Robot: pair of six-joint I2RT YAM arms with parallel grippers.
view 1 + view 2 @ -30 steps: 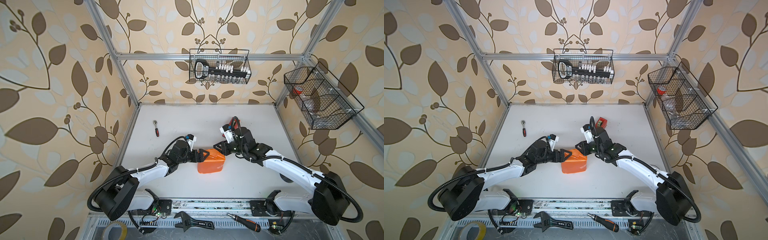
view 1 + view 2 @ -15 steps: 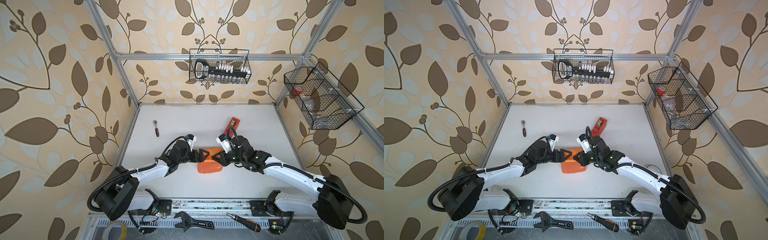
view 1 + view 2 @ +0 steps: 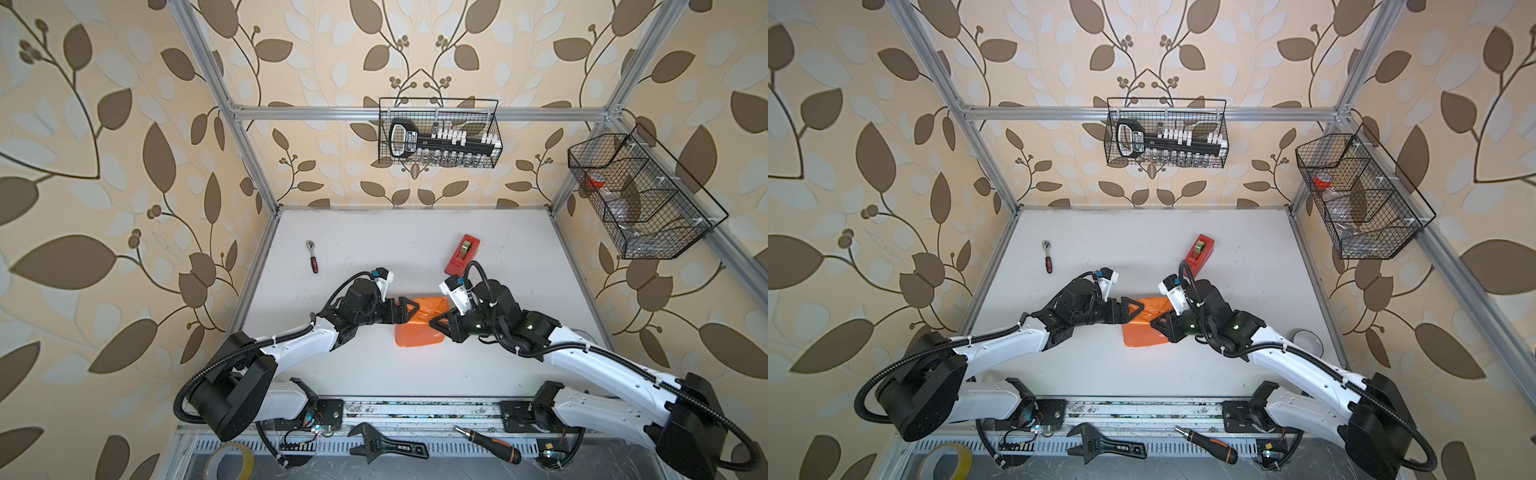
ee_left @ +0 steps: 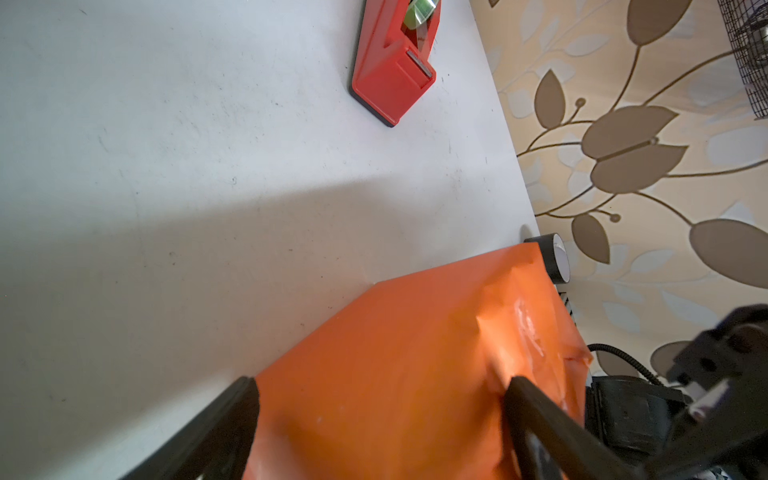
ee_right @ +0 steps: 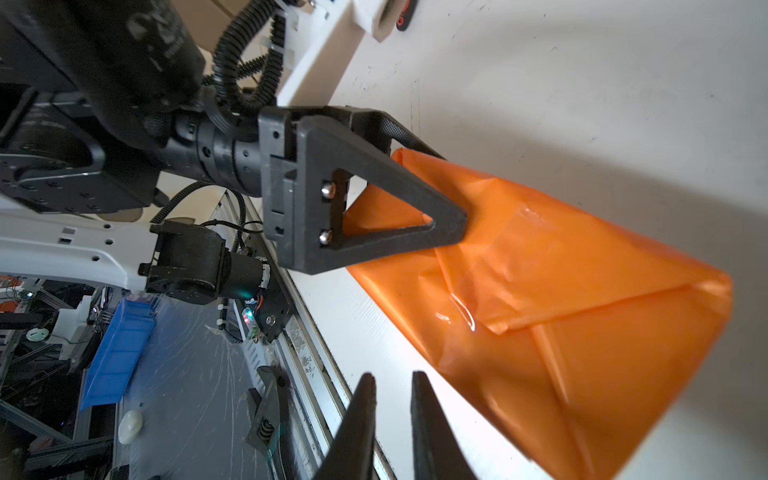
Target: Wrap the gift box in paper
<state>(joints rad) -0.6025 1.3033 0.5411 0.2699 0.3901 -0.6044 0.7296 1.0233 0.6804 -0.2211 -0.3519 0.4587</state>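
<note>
The gift box is hidden inside the glossy orange paper (image 3: pixel 419 330) (image 3: pixel 1144 330), which makes a creased parcel mid-table with folded flaps (image 5: pixel 561 311). My left gripper (image 3: pixel 409 316) (image 3: pixel 1136 311) (image 4: pixel 380 386) reaches in from the left with its jaws wide across the parcel's left end. One finger (image 4: pixel 519 395) dents the paper and the other finger (image 4: pixel 243 399) lies against the opposite side. My right gripper (image 3: pixel 432 323) (image 3: pixel 1152 324) (image 5: pixel 392 377) sits low at the parcel's right side, beside the paper. Its jaws stand a narrow gap apart with only bare table between them.
A red tape dispenser (image 3: pixel 462 254) (image 4: pixel 392 70) stands behind the right arm. A small ratchet (image 3: pixel 312 257) lies at back left. A black tape roll (image 3: pixel 1306 341) sits by the right wall. Wrench (image 3: pixel 386 448), screwdriver (image 3: pixel 486 444) and yellow tape roll (image 3: pixel 230 461) lie beyond the front rail.
My right gripper has come a little forward at the parcel's right side. The left gripper and the parcel have stayed put.
</note>
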